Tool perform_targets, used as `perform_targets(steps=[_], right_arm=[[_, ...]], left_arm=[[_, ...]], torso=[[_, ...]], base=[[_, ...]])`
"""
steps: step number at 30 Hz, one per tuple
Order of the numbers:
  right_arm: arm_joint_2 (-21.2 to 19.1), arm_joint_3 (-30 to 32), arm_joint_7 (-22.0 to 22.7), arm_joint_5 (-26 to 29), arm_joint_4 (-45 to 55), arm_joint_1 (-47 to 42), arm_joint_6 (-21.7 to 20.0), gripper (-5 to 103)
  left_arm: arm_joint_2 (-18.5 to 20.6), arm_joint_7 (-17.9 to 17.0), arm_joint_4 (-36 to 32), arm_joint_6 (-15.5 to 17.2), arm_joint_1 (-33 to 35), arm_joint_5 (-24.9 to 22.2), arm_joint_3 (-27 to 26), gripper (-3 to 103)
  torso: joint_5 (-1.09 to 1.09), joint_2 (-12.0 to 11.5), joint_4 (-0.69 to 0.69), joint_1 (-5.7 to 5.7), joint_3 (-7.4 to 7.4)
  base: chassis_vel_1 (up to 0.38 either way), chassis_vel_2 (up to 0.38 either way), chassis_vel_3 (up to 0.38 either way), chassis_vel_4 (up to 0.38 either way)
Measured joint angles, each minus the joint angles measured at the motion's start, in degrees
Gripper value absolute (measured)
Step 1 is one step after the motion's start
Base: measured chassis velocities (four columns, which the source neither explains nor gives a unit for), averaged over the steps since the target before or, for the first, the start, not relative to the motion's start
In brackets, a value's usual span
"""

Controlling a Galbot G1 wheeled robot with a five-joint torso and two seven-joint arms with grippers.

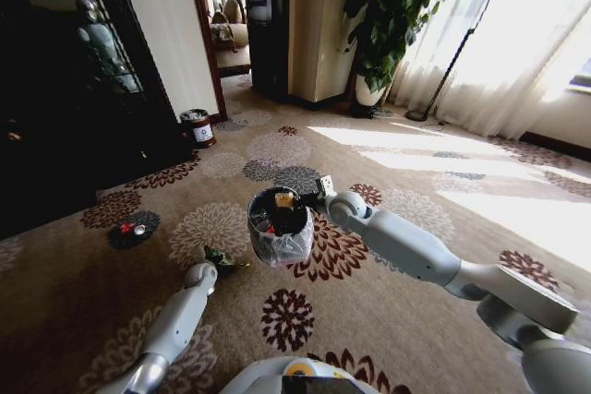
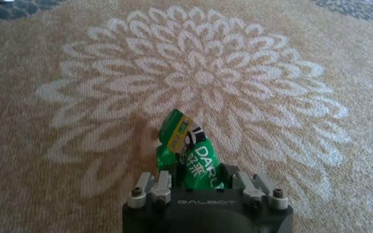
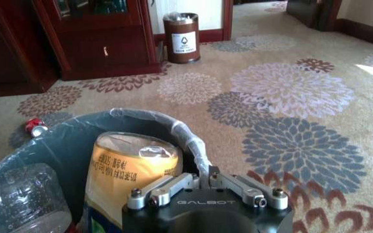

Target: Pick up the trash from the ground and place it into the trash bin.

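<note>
Green wrapper (image 2: 193, 158) upright in left gripper (image 2: 196, 187)

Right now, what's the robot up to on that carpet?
It's collecting litter. The left pincer is closing on a green wrapper, low over the carpet beside the bin. The right pincer is shut on the bin's rim, holding it. The bin already has a yellow-labelled bottle and a clear bottle inside. A red can lies on the carpet off to the left.

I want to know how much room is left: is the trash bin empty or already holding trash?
Already holding trash: the trash bin holds a yellow-labelled bottle and a clear bottle.
</note>
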Motion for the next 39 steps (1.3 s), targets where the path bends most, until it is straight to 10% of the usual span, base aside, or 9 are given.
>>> perform_targets(steps=[9,15,27,39], right_arm=[[0.4,0.2,-0.2,-0.7,-1.0,-0.2,0.6,2],[0.7,0.8,-0.5,-2.1,-2.4,-0.9,0.8,2],[3.6,1.4,-2.3,-5.2,-4.9,-1.9,1.2,2],[2.7,1.0,-1.9,-4.4,-1.9,-1.4,0.6,2]], left_arm=[[0.2,-0.1,-4.3,-3.6,1.7,4.5,-0.1,17],[4.8,0.5,-25.5,-9.0,8.1,14.1,-3.2,0],[16.4,-1.8,-56.3,-8.0,5.1,10.4,-2.6,0],[13.2,-2.8,-50.0,-5.2,-3.6,7.3,15.5,0]], torso=[[-0.06,0.0,-0.02,0.00,0.01],[0.00,0.0,0.00,0.00,0.00],[-0.01,0.0,-0.01,0.00,0.00],[-0.01,0.0,-0.02,0.00,0.00]], base=[[0.000,0.000,0.000,0.000],[0.000,0.000,0.000,0.000],[0.000,0.000,0.000,0.000],[0.000,0.000,0.000,0.000]])
